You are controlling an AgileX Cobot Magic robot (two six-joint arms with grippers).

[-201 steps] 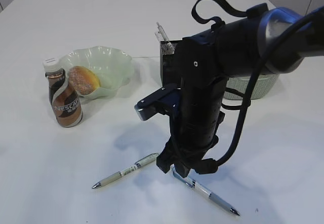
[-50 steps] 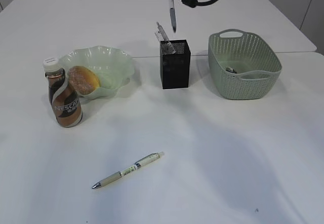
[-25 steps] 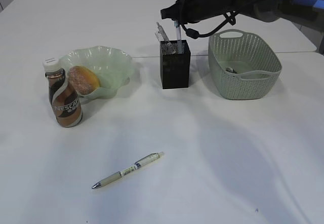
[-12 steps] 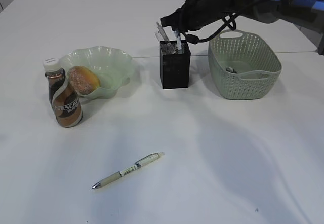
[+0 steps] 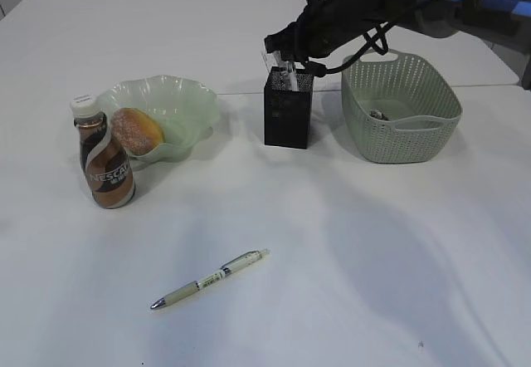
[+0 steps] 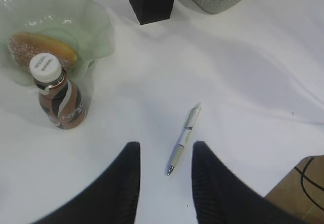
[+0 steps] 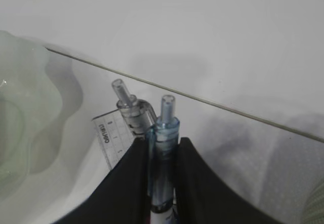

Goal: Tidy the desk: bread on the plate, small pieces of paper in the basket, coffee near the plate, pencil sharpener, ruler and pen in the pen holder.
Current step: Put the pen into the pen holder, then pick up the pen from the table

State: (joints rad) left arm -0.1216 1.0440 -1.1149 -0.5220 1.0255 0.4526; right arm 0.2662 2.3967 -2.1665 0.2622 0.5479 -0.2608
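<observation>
The pen holder point(image 5: 288, 108) stands upright on the white desk point(image 5: 348, 251) as the right gripper point(image 7: 161, 155), clamped on a blue pen point(image 7: 163, 153), pushes it in beside the ruler point(image 7: 109, 137), while the left gripper point(image 6: 164, 183) hangs apart over another pen point(image 6: 184, 139).

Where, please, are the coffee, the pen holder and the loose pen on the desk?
coffee point(image 5: 109, 176): exterior view, on the label at mid-body.
pen holder point(image 5: 286, 119): exterior view, on its front mesh wall.
pen point(image 6: 183, 140): left wrist view, on the middle of its barrel.
</observation>
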